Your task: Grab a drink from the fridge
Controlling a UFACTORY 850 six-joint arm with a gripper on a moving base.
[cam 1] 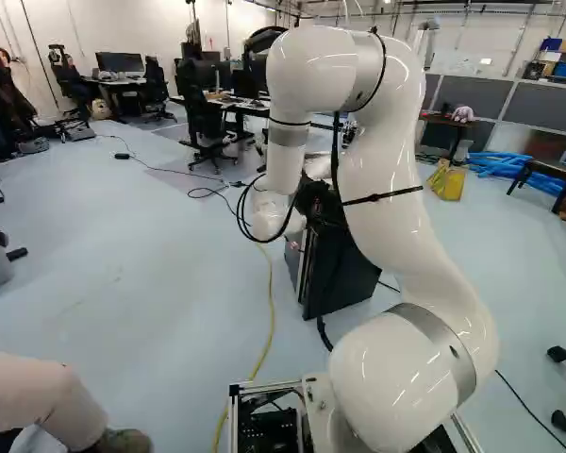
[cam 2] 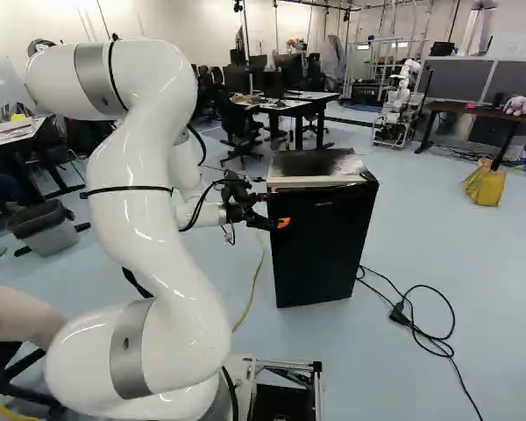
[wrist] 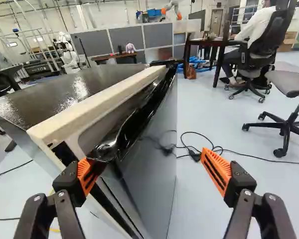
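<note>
In the right base view my gripper (cam 2: pixel 272 210) is at the near upper corner of the black fridge (cam 2: pixel 323 250). The wrist view shows the gripper (wrist: pixel 150 170) open, its fingers wide apart, with the door's edge between them. One orange pad (wrist: pixel 85 174) is against or very close to the door's top corner, by the seam with the pale cabinet; the other stands off in front of the glossy door (wrist: pixel 152 172). Whether the door is slightly ajar I cannot tell. No drink shows; the fridge's inside is hidden.
Black cables (cam 2: pixel 421 329) lie on the floor beside the fridge, and a yellow cable (cam 1: pixel 269 316) runs near the base. A person's leg (cam 1: pixel 38 401) is close beside the base. Office chairs (wrist: pixel 286 122) and desks stand farther off; another robot (cam 2: pixel 401 96) is at the back.
</note>
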